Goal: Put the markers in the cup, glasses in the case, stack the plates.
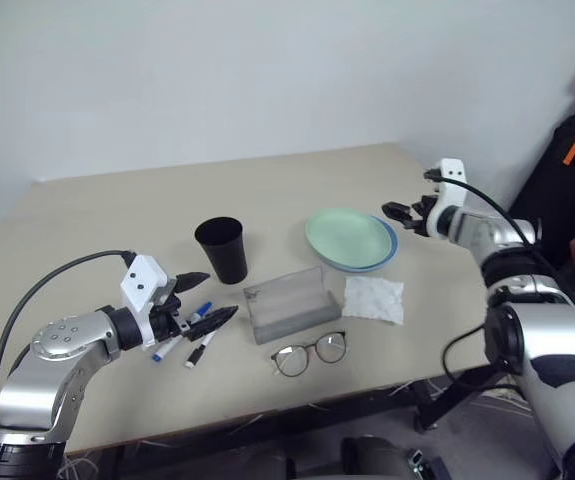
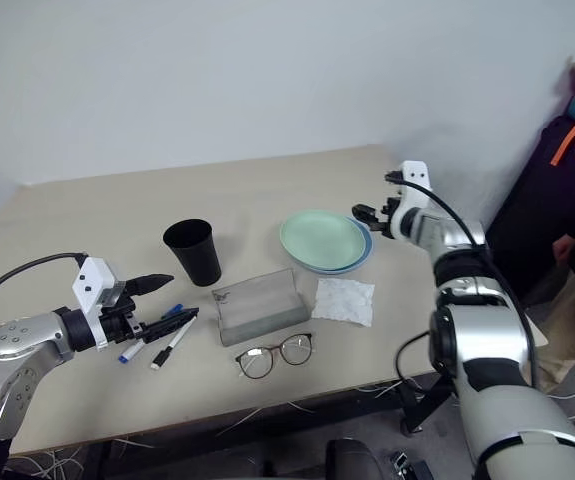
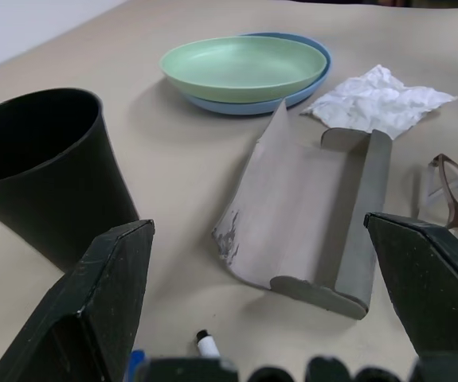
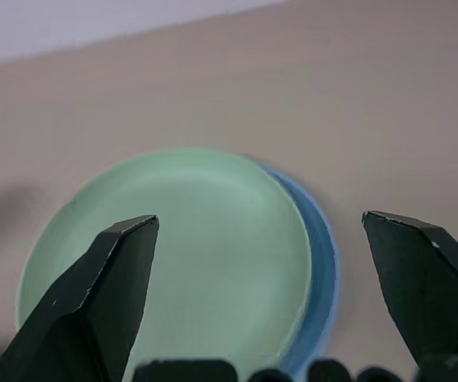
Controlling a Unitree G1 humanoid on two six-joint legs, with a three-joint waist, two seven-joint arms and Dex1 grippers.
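Green plate (image 1: 347, 236) lies stacked on the blue plate (image 1: 391, 252); our right tool (image 1: 408, 214), at three o'clock, is wide and empty. Next, our wide left tool (image 1: 199, 300) must grasp the markers (image 1: 189, 330).

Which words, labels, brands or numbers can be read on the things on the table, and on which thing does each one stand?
None can be read.
The markers: any print on the barrels is too small to tell.
The case: pale scuffs on the lid, no letters.
The cup, plates and napkin: plain.
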